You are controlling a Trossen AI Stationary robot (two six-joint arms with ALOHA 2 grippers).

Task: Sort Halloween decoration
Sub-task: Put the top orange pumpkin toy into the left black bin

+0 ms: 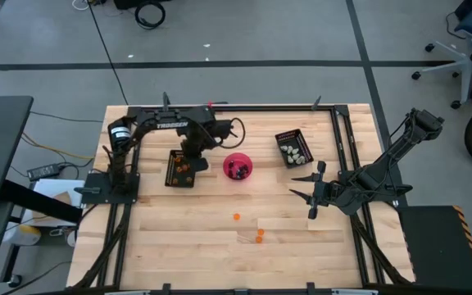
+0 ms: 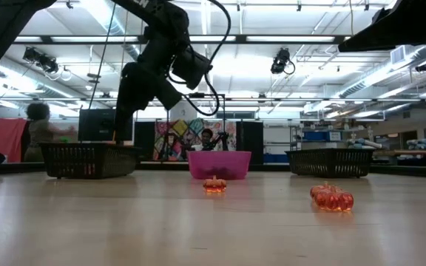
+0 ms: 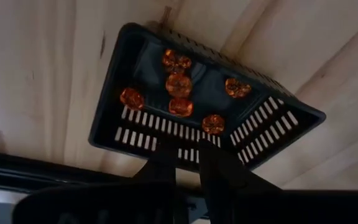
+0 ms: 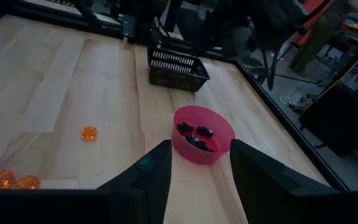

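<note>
The Halloween decoration is mostly sorted already. Orange pumpkin trinkets (image 3: 178,84) lie in the left black tray (image 1: 180,168), black ones (image 4: 196,135) in the pink bowl (image 1: 238,166) at the middle of the surface (image 1: 203,246), and whitish-grey ones (image 1: 292,151) in the right black tray (image 1: 293,147) at the bowl's two o'clock.

Three orange trinkets are left out on the bare wood: a single one (image 1: 236,217) at the bowl's six o'clock and a pair (image 1: 259,235) touching each other a little beyond it.

The left claw (image 3: 185,155) hangs just above the left tray, fingers clenched nearly together with nothing between them. The right claw (image 1: 308,192) waits at the bowl's four o'clock, released and empty.

Judged from this, only those last orange pieces need to be moved.
</note>
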